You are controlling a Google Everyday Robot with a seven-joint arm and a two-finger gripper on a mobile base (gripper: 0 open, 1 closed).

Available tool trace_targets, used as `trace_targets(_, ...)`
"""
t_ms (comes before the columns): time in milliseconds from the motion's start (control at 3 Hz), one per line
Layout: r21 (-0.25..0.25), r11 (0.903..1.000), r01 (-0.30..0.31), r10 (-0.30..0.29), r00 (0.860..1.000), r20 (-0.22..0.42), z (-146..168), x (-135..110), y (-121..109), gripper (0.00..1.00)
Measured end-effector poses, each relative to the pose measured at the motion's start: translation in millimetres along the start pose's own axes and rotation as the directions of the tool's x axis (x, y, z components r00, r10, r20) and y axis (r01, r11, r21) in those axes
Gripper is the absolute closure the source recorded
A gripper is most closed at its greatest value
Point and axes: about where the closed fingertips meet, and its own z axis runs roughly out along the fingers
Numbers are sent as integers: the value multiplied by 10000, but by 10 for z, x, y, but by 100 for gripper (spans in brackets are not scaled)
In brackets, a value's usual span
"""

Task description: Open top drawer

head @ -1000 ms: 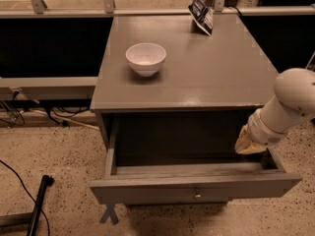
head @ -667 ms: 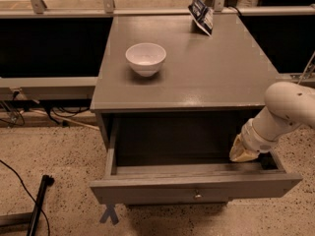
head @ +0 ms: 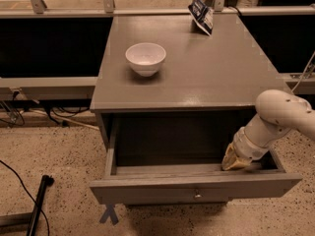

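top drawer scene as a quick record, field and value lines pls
top drawer: pulled out, grey interior showing
knob: centre of the drawer front, nothing touching it
gripper: down inside the drawer at its right side, just behind the front panel
arm: white, reaching in from the right
cabinet top: grey, holds two items
bowl: white, upright, left of centre
bag: dark, at the back edge, right of the bowl
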Motion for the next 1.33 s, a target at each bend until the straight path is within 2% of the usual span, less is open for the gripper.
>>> trace_targets(667, -1063, 9943, -118, 158, 9992, 367, -132, -92, 625, 100)
trace_targets(1000, -1199, 9928, 21, 57, 9979, 651, -260, -129, 782, 100)
trace_targets(1333, -591, 9976, 373, -321, 9957, 874, -413, -185, 722, 100)
